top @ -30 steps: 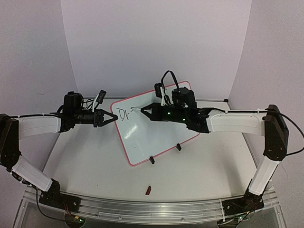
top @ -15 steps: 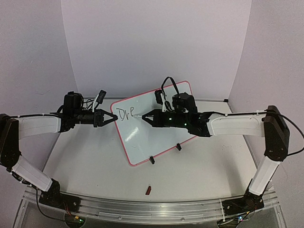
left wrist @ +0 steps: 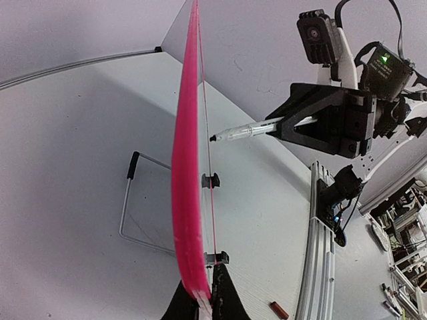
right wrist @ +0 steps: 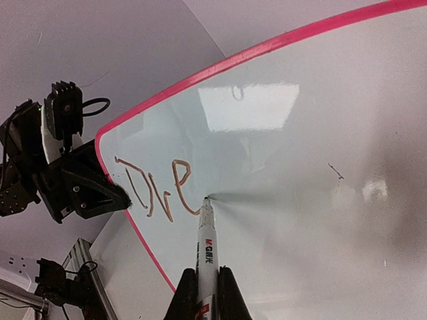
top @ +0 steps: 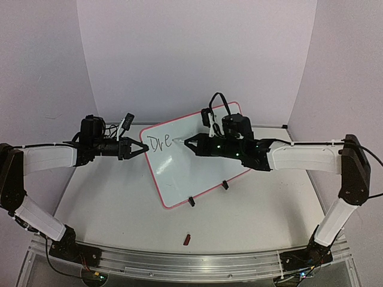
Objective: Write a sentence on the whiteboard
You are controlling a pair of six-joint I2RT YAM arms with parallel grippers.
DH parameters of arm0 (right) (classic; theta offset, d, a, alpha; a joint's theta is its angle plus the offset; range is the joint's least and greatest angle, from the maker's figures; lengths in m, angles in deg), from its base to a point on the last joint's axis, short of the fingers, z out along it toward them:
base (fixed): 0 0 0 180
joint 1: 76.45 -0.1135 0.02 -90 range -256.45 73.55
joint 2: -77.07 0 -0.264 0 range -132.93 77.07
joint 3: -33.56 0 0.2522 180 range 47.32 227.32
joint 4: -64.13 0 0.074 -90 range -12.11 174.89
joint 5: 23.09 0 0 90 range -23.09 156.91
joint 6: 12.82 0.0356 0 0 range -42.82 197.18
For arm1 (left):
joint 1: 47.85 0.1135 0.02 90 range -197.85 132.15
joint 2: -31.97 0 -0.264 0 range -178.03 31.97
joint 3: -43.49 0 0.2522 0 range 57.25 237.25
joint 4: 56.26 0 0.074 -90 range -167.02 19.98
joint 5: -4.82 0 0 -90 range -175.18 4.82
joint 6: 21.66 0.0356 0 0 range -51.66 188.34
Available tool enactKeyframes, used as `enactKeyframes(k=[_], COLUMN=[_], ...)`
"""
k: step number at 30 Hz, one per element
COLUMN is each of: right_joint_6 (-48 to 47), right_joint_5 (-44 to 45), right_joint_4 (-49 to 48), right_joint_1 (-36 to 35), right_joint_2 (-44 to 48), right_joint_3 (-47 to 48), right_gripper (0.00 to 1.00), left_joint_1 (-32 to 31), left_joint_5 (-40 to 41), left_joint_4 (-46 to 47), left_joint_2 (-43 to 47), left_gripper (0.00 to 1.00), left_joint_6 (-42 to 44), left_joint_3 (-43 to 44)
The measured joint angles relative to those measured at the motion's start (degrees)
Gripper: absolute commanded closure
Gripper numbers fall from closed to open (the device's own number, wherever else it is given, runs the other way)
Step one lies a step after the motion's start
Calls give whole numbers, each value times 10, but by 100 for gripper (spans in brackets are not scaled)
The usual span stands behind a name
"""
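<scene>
Your whiteboard [top: 194, 173] stands on the table [top: 114, 209] between the two arms, set up on its lower long edge and turned so that its left end points at the left arm. It is a rectangular white board with a thin pink-red frame and rounded corners. Two small black clip feet [top: 191, 201] grip the bottom edge, and the left wrist view shows a bent wire stand [left wrist: 125, 200] behind it.

The surface is glossy: in the right wrist view a bright patch of light reflects near the top, and the marker's own reflection runs off to the right. Near the upper left corner you have three dark letters [right wrist: 157, 190] that read roughly "Dre". The rest of the board is blank apart from a small stray tick on the right side.

Your left gripper [top: 142, 148] is closed on the board's left edge, its fingers pinching the pink frame just beside the first letter. Your right gripper [top: 190, 142] is clamped narrow around a white-barrelled marker [right wrist: 206, 250], whose tip touches the board at the tail of the last letter.

A small red piece [top: 187, 240] lies on the table near the front edge, well apart from the board; what it is, the views do not tell.
</scene>
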Motion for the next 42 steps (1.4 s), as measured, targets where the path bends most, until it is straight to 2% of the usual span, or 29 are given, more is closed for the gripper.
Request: enactKeyframes(k=[13,33,42], right_joint_6=[-1,2,6], right_joint_5=[-1,-30,-50], right_joint_4=[-3,-13,-20], right_joint_1=[19,25,25], right_joint_2=[14,-12,-12], right_joint_3=[0,22,-12], right_gripper=[100,100,100], left_joint_1=[-3,-3,-3], left_joint_5=[0,0,3], left_joint_4=[-1,-1,-4], left_joint_2=[0,0,0], left_gripper=[100,100,100], left_joint_6=[1,1,0], left_joint_3=[2,2,3])
